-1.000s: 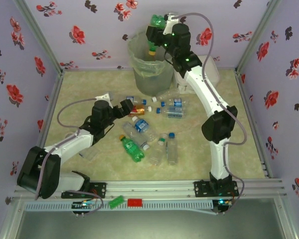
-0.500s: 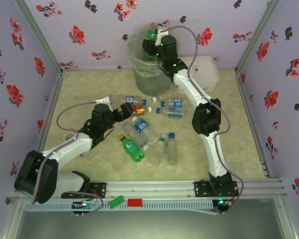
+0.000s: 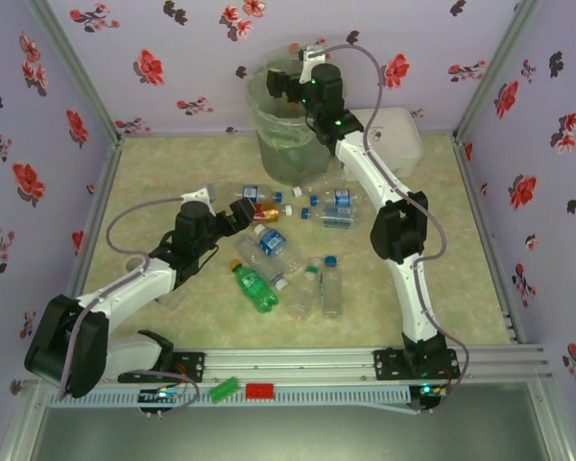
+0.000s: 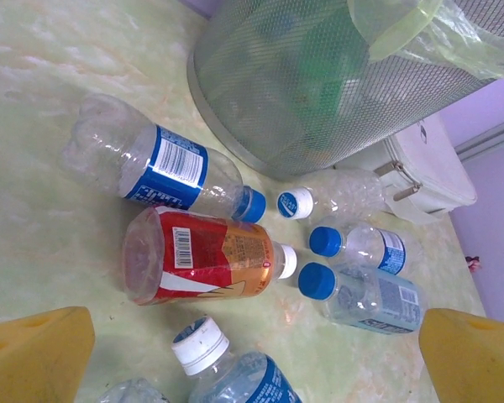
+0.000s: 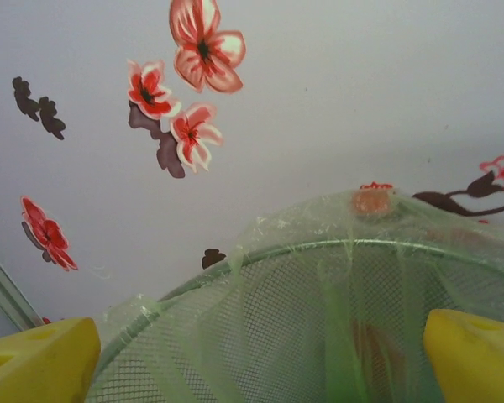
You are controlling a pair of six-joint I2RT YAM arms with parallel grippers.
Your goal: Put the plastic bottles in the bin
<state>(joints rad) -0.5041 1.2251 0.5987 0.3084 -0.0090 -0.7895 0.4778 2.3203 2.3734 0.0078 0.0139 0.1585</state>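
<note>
Several plastic bottles lie in the middle of the table: a green one (image 3: pixel 254 286), clear blue-capped ones (image 3: pixel 331 286) and a red-orange labelled one (image 4: pixel 206 264). My left gripper (image 3: pixel 245 213) hovers open just short of the red-orange bottle, with its yellow fingers (image 4: pixel 34 357) wide apart and nothing between them. A white-capped clear bottle (image 4: pixel 227 361) lies right under the left gripper (image 4: pixel 252 357). The mesh bin (image 3: pixel 288 130) stands at the back, lined with a translucent bag. My right gripper (image 3: pixel 286 82) hangs open and empty over the bin's rim (image 5: pixel 319 252).
A flat white box (image 3: pixel 398 134) sits to the right of the bin, against the back wall. Flowered walls close in the table on three sides. Bare tabletop (image 3: pixel 442 250) lies at the right and at the far left.
My right gripper carried a green bottle over the bin's mouth and opened; the bottle has left its jaws. The left gripper crept slightly towards the front of the table.
</note>
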